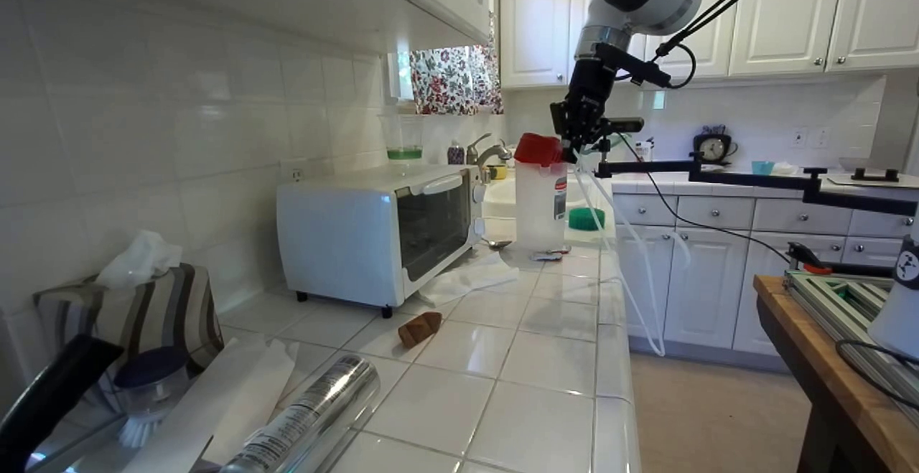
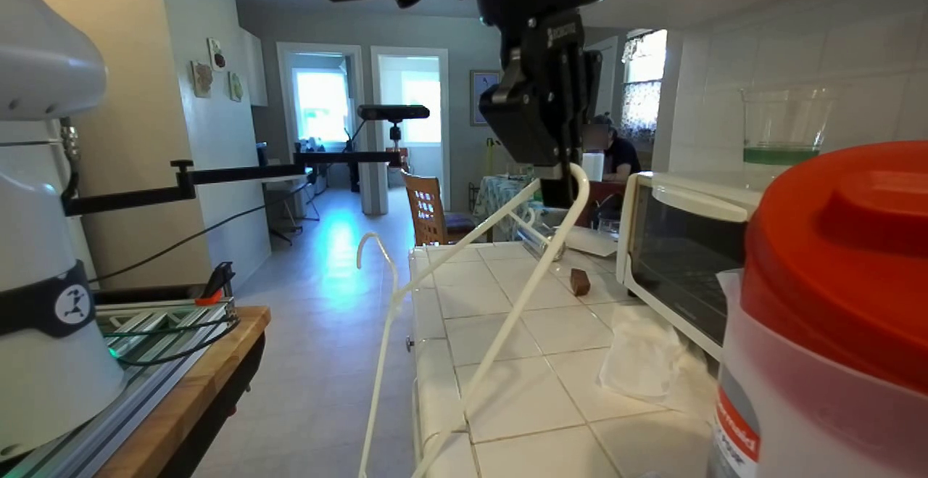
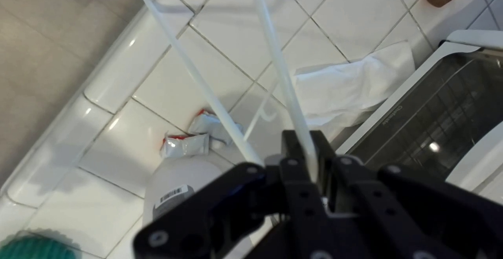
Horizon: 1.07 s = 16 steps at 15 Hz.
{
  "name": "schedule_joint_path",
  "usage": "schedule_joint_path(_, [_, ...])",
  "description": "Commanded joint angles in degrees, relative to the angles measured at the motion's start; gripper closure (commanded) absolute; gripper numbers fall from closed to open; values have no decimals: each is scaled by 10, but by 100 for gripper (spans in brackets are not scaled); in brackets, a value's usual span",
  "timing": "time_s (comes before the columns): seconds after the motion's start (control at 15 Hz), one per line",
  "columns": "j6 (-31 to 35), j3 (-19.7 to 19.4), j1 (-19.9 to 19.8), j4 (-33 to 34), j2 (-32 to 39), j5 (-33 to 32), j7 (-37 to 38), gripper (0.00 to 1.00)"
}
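Tiled counter [image 2: 522, 391], white hanger [image 2: 519, 307] below the closed pincer [image 3: 305, 144], 1 corner tight in its grip.

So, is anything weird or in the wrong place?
Maybe the thin white tubular clothes hanger: the black gripper holds it tilted near the edge of the white-tiled kitchen counter, where hangers don't usually belong.

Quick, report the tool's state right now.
Tool: closed, holding a white clothes hanger.
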Motion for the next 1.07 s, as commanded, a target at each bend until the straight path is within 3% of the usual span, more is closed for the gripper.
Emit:
schedule_joint_path(0.0, [-2, -1, 0, 1, 0, -1, 1, 88])
schedule_joint_path(0.13, [-3, -1, 0, 2, 0, -1, 1, 88])
schedule_joint_path(0.2, [3, 3, 1, 3, 3, -4, 7, 97])
schedule_joint_path(0.73, [-5, 24, -4, 30, 18, -14, 151, 97])
schedule_joint_path(1.0, [-9, 21, -2, 42, 14, 6, 186, 97])
